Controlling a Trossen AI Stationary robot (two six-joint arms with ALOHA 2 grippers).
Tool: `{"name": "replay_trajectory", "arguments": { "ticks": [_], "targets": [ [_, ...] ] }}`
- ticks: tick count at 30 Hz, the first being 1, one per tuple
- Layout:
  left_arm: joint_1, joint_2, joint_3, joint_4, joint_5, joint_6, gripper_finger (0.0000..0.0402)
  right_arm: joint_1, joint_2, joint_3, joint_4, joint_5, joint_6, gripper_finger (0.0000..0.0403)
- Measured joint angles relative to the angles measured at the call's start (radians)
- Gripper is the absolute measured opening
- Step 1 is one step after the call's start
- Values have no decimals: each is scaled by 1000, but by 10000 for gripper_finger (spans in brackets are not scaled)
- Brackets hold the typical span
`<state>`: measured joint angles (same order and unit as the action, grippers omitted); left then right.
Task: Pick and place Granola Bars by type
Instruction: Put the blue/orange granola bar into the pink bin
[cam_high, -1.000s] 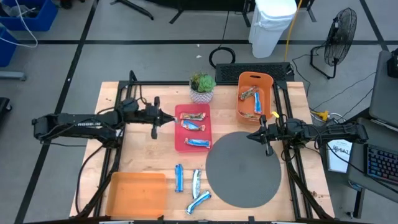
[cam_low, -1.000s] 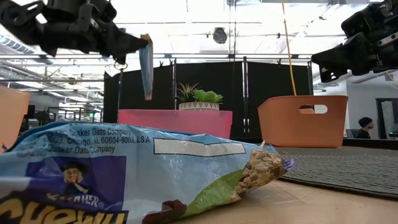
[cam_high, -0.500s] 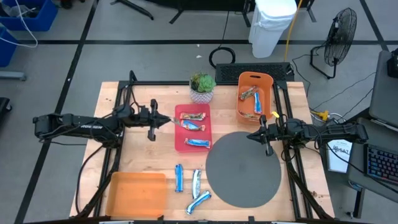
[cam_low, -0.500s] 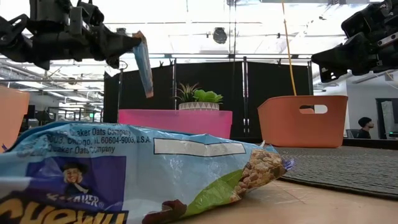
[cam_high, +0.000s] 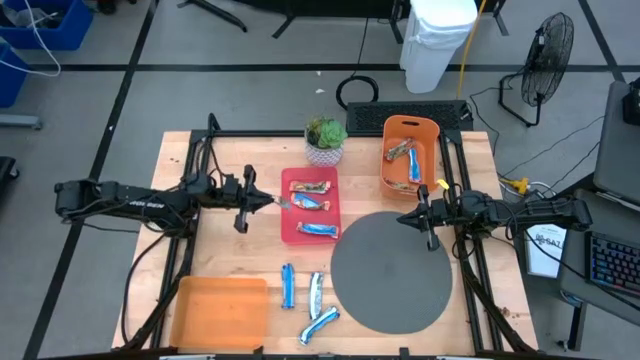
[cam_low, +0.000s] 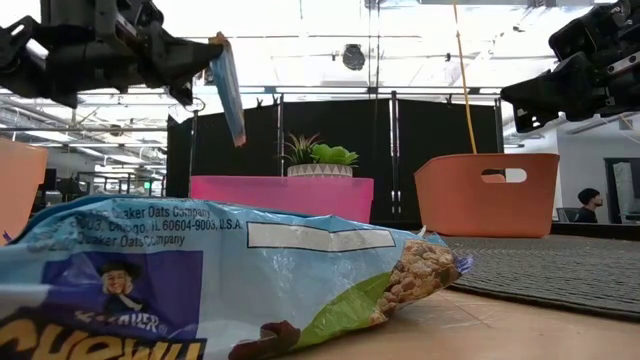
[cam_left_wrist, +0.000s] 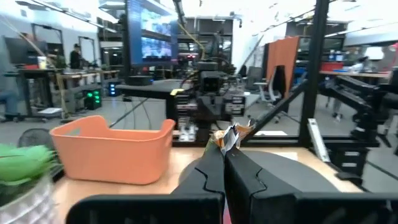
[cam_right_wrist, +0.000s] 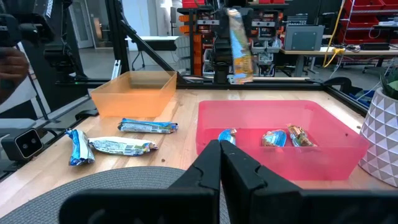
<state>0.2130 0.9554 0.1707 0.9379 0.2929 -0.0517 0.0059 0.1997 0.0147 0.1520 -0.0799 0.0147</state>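
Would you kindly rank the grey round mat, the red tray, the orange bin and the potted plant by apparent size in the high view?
1. Grey round mat
2. Red tray
3. Orange bin
4. Potted plant

The overhead camera sees all four at table level, so nearness hardly skews this.

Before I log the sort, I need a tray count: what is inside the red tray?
Three granola bars lie inside the red tray. A fourth hangs from the left gripper at the tray's edge, not yet set down. Nothing covers the tray floor.
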Motion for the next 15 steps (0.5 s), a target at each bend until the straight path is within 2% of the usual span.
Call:
{"name": "replay_trajectory", "arguments": {
  "ticks": [6,10,13,15],
  "targets": [
    [-137,0,54,-60,-162,8,0,0,0,0,0,0,0,0],
    [-201,11,167,-271,-270,24,0,0,0,0,0,0,0,0],
    [-226,63,263,-436,-371,29,0,0,0,0,0,0,0,0],
    [-233,121,324,-489,-399,15,0,0,0,0,0,0,0,0]
  ]
}}
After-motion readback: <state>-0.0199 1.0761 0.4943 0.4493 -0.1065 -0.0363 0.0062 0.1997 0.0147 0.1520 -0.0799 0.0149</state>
